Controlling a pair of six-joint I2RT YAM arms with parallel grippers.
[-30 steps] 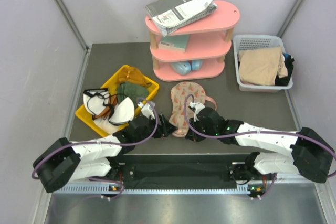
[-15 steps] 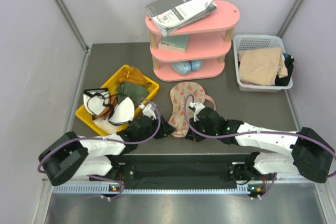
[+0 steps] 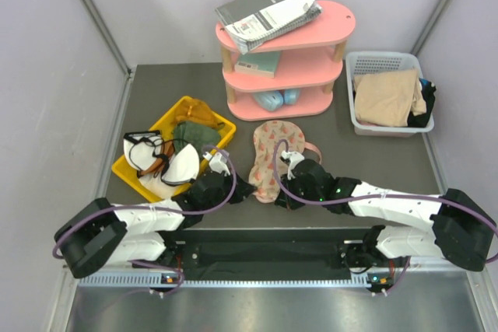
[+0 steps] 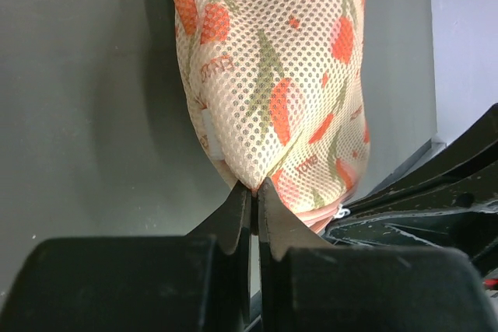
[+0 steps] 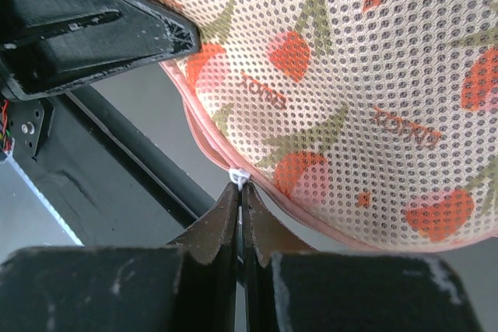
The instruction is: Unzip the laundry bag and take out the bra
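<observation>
The laundry bag [image 3: 272,153], a cream mesh pouch with red fruit print and pink trim, lies mid-table in front of the pink shelf. My left gripper [image 3: 249,190] is shut on the fabric of its near end [image 4: 254,188], which bunches between the tips below the bag [image 4: 272,75]. My right gripper [image 3: 278,197] is shut on the small white zipper pull [image 5: 239,176] at the pink zip edge of the bag [image 5: 350,75]. The two grippers sit close together. The bra is hidden.
A yellow bin [image 3: 212,113] with cloths and white items stands to the left of the bag. Behind the bag is a pink shelf [image 3: 284,60] with books on it. A white lattice basket [image 3: 373,60] with a beige cloth [image 3: 385,97] stands at the far right.
My left gripper has closed onto the near end of the laundry bag, after edging slightly toward it. The right gripper has stayed shut on the zipper pull.
</observation>
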